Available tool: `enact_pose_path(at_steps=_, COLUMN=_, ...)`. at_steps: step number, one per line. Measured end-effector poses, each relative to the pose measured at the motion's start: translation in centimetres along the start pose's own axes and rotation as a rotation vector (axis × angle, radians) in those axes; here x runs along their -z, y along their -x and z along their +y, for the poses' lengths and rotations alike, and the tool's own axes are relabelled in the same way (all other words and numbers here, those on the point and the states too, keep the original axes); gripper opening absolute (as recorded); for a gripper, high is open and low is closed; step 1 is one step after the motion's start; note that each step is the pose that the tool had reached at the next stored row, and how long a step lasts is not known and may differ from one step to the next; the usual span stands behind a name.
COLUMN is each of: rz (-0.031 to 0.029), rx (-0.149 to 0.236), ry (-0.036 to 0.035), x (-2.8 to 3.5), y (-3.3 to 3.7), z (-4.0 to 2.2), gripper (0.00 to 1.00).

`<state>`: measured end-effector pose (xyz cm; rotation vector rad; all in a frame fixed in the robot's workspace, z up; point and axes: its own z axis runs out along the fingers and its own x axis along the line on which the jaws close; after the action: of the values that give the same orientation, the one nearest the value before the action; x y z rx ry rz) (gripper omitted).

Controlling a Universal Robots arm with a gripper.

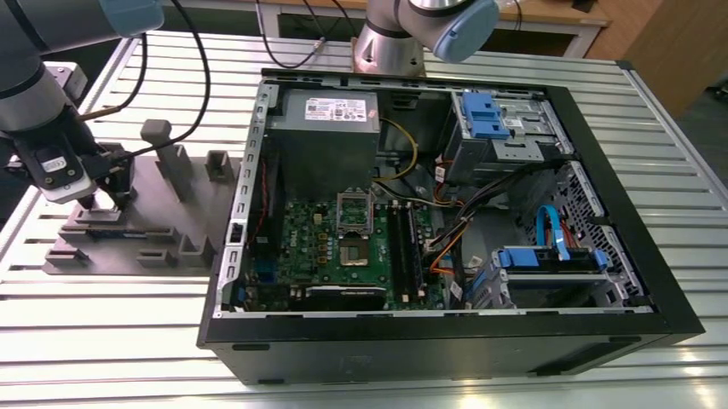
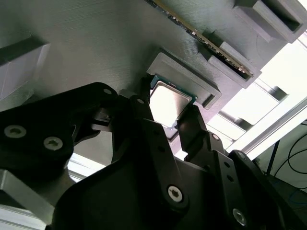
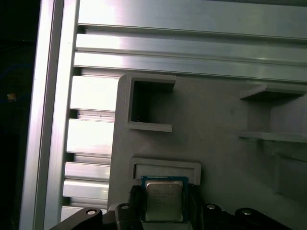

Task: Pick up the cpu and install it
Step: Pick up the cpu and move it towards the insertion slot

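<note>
Fingers (image 2: 143,108) of black, matte metal or plastic with screw heads along them are closed onto two opposite edges of the cpu (image 2: 168,101), one on each side, so the gripper (image 2: 168,114) straddles the chip. The cpu lies flat, its shiny silver-grey metal top facing up toward both wrist cameras; it is square, so it has no long axis, and a thin greenish rim frames the lid in the first wrist view (image 3: 163,201). Its free edge runs parallel to, and just beside, a low raised bar (image 3: 165,168) of the tray (image 3: 216,143).

That tray is dull mauve-grey plastic with a fine ribbed surface, carrying angular raised blocks and open-sided pockets; a thin board (image 2: 201,36) stands on edge in slotted blocks near the chip. In the exterior view the gripper (image 1: 97,200) hangs low over the tray (image 1: 148,247) at the exterior view's left, on a table (image 1: 114,341) of bright grooved aluminium slats. Well apart, toward the exterior view's right, the black computer case (image 1: 455,349) lies open, showing a green motherboard with a rectangular metal socket frame (image 1: 355,209).
</note>
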<state>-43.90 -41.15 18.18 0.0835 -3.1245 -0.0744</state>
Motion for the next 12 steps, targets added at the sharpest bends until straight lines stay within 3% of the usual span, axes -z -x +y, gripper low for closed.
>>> enact_pose_path(at_steps=12, rz=-0.0009, rx=-0.019, ry=0.0002, x=0.30, y=0.00, z=0.01, gripper=0.47)
